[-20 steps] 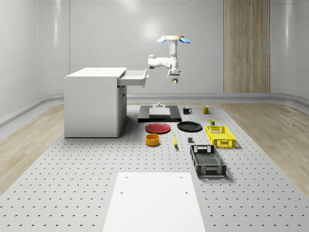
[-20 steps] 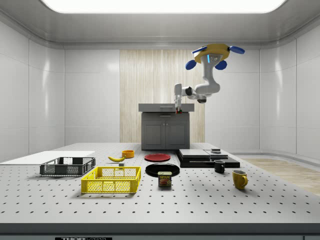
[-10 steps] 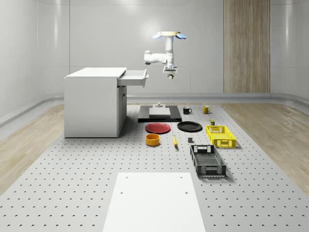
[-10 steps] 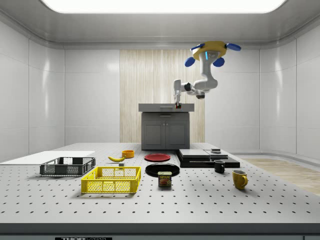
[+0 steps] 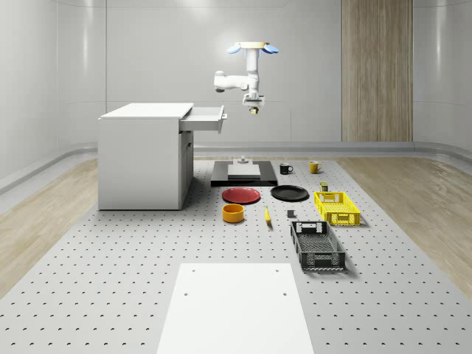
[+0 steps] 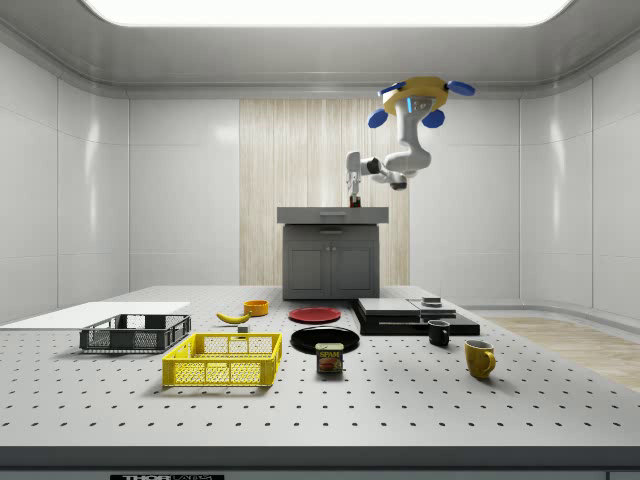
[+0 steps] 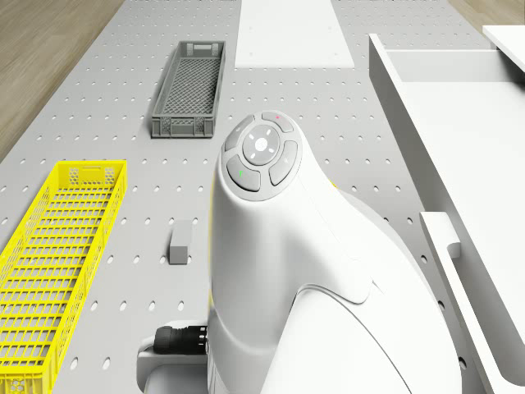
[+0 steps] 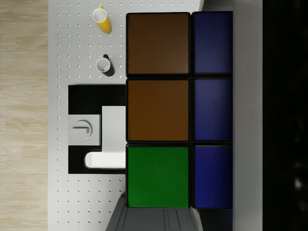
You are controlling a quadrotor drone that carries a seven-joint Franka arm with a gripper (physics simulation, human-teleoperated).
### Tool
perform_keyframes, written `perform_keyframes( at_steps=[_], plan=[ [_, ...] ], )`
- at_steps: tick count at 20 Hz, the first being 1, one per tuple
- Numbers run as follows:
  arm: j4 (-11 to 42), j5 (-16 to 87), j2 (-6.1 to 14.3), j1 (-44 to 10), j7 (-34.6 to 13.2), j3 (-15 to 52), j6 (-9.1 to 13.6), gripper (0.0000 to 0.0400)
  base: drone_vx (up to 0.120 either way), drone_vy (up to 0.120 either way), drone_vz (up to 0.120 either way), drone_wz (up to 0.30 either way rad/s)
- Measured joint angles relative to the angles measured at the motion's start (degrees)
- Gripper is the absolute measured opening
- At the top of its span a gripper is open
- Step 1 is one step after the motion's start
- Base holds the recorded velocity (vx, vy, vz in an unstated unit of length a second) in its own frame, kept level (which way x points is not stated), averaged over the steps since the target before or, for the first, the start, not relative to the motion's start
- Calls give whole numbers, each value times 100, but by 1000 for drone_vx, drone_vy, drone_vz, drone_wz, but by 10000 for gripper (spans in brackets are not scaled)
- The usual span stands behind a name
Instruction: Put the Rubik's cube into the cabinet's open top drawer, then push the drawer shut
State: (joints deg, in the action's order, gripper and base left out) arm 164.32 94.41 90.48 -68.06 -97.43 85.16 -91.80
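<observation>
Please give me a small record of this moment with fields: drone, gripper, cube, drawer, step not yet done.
drone: hovers above the table, beside the cabinet
gripper: shut on the Rubik's cube, level with the cabinet top, off the drawer's front
cube: Rubik's cube held
drawer: top drawer open
step not yet done: cube into drawer

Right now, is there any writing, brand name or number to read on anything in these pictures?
"SPAM": on the small can standing on the table in the side view; its lettering is tiny, so this is my best reading.
Bottom edge strip in the side view: some lettering, too small to read.
Nothing else carries readable text.
</observation>
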Motion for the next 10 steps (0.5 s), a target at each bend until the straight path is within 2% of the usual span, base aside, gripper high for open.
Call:
perform_keyframes(
  at_steps=[10],
  plan=[
    [-1,-16,42,-4,-3,5,-40,325,0,-120,120,0]
  ],
)
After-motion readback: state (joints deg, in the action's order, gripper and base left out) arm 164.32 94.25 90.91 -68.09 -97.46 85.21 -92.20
